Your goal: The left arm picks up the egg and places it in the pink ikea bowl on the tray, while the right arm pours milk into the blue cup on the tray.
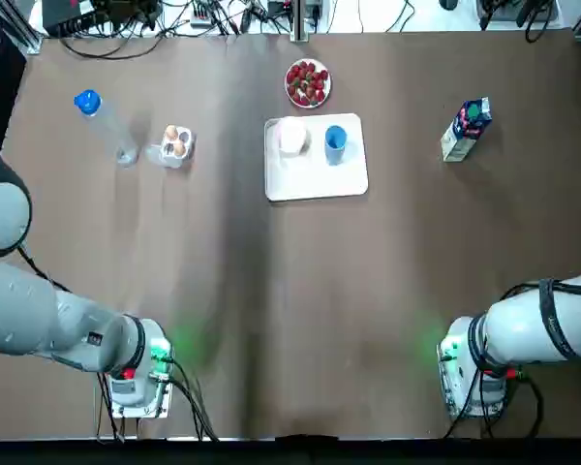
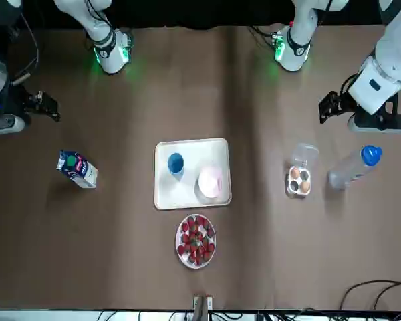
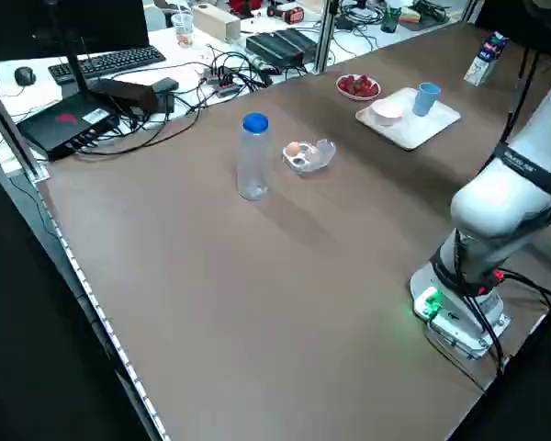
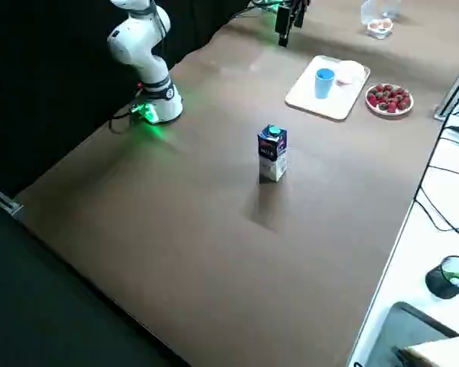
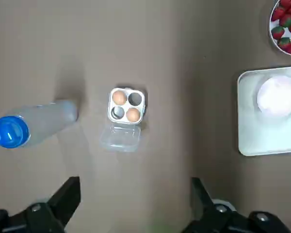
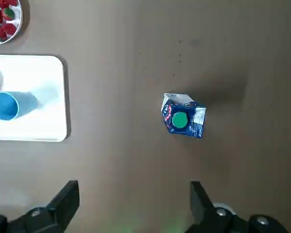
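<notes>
The left gripper (image 5: 136, 206) hangs high over the left side of the table (image 1: 271, 291). Its fingers (image 5: 68, 196) are spread wide and hold nothing. Under it stands a small clear box (image 1: 177, 145) with the lid open, and two eggs (image 5: 119, 98) sit in it at opposite corners. A bottle (image 1: 107, 126) with a blue cap stands upright just beside the box, on the side away from the tray (image 1: 315, 184).

The right gripper (image 6: 135, 206) hangs high over the right side of the table, also wide open and empty. The milk (image 1: 466, 128) stands upright under it, well apart from the tray, with the green cap on.

The tray lies in the middle of the table, on the far side from the arms. On it, the pink bowl (image 1: 291, 136) and the blue cup (image 1: 335, 141) stand side by side, the bowl nearer to the eggs and the cup nearer to the milk. A plate (image 1: 308, 82) of strawberries is just behind the tray.
</notes>
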Controlling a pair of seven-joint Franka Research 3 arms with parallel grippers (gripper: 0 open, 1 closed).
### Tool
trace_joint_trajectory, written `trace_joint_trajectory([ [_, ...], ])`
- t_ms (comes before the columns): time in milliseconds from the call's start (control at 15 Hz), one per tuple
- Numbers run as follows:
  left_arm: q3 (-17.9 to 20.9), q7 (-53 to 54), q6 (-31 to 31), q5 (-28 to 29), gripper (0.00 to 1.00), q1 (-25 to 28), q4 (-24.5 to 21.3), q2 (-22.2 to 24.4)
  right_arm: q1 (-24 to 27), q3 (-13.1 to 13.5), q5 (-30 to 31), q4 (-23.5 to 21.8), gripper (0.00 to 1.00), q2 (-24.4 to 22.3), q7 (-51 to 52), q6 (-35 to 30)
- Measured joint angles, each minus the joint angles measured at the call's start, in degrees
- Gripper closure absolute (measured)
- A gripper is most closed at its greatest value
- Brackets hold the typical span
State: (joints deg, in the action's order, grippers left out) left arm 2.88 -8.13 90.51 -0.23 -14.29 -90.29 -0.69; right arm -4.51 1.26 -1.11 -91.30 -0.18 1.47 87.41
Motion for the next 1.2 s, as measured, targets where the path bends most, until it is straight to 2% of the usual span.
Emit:
trace_joint_trajectory([
  [400,0.12,0.29,-0.81,0.00,0.00,0.10,-0.20,-0.19,-0.27,-0.46,0.02,0.00,0.00,0.00,0.10,0.00],
  [600,0.29,1.38,-0.48,0.01,0.00,2.76,-3.33,-4.03,-0.27,-0.56,0.07,0.00,0.00,0.01,0.51,0.00],
  [733,0.36,2.06,4.53,0.01,0.00,3.47,-5.31,-7.92,-0.16,-0.49,0.10,0.00,0.00,0.01,4.65,0.05],
  [933,0.24,2.12,15.31,0.01,0.00,3.36,-9.28,-13.71,0.33,-0.09,0.13,0.00,0.00,0.11,15.20,0.08],
  [1200,0.24,2.43,27.43,2.14,0.00,3.33,-15.78,-18.51,3.55,0.10,0.04,-0.04,0.00,1.57,28.12,0.21],
])
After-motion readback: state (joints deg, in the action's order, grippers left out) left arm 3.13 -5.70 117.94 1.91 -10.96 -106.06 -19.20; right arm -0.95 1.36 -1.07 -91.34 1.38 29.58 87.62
